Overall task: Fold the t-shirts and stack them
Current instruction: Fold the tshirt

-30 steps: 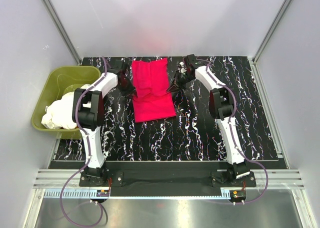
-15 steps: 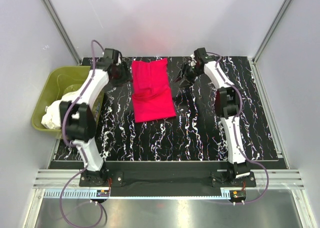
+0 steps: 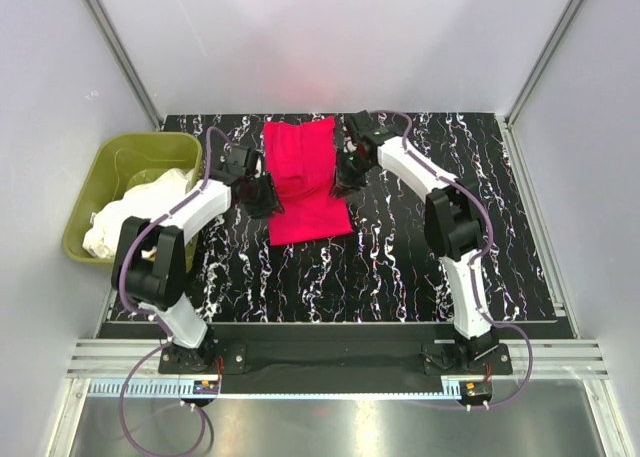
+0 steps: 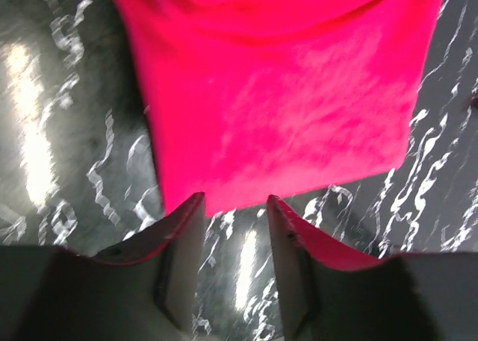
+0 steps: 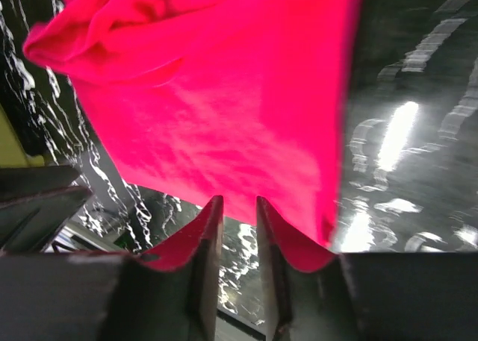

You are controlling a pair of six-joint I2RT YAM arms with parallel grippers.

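Observation:
The crimson-red t-shirt (image 3: 303, 182) lies folded into a long strip on the black marbled table, with a bunched fold across its middle. My left gripper (image 3: 262, 192) is at the shirt's left edge, and my right gripper (image 3: 345, 170) is at its right edge. In the left wrist view the left gripper (image 4: 231, 207) is open and empty, just off the edge of the red shirt (image 4: 284, 95). In the right wrist view the right gripper (image 5: 237, 204) is open by a narrow gap and empty, at the hem of the red shirt (image 5: 224, 110). White t-shirts (image 3: 125, 217) lie heaped in the tub.
The olive-green plastic tub (image 3: 95, 172) stands off the table's left edge, close behind the left arm. The black marbled table (image 3: 420, 247) stretches to the right and front of the shirt. Grey walls and metal frame posts enclose the back and sides.
Both grippers have risen a little and are again at the red shirt's sides, the left at its left edge and the right at its right edge. The shirt has not moved.

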